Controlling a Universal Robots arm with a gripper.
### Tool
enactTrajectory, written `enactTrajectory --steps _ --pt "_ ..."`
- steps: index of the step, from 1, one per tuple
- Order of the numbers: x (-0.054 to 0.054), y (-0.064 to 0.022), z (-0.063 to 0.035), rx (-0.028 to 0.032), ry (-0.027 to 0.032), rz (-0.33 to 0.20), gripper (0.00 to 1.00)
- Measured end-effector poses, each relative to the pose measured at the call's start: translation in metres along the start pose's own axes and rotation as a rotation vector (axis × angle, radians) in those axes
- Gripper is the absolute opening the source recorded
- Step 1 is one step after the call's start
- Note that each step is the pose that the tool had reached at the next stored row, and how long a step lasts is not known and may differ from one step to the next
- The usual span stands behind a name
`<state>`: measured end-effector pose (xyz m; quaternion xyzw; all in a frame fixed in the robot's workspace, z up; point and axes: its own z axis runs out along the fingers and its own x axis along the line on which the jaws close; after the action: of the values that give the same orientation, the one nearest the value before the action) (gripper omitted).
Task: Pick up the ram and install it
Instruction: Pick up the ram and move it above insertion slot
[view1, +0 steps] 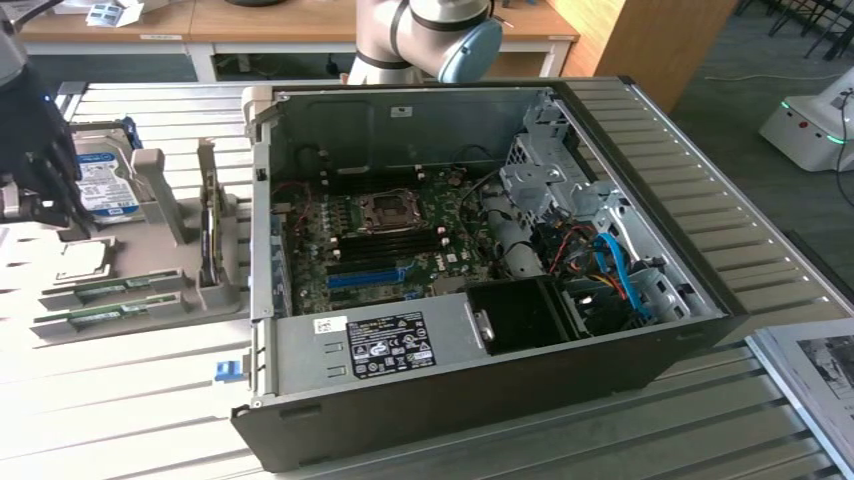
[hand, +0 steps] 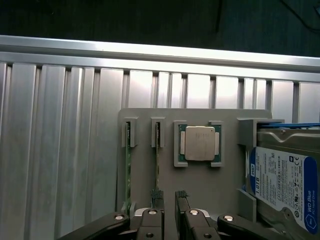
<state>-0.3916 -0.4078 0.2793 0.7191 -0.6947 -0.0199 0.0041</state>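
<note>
Wrist view: hand (hand: 169, 196) released, fingers (hand: 157, 196) apart, nothing between them. It hangs over a grey tray (hand: 145, 117). Two ram sticks (hand: 158, 160) sit edge-on in the tray's two narrow slots, side by side. One fingertip lines up with the stick nearer the CPU (hand: 200, 142); cannot tell whether it touches. CPU lies flat in a square recess just beside the sticks. Hard drive (hand: 287, 180), blue label, sits beyond the CPU.

Exterior view: tray is at the frame's left, on a slatted metal surface (view1: 134, 420). Green sticks lie at lower left. A card (view1: 210, 235) stands upright in the tray. Open PC case (view1: 467, 410) is at frame centre, well apart from the sticks, with the motherboard (view1: 400, 255) inside.
</note>
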Motion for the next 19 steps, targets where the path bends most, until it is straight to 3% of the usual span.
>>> enactTrajectory --steps 19 --pt "0.001 -0.0007 0.0234 0.0 0.0 0.0 0.24"
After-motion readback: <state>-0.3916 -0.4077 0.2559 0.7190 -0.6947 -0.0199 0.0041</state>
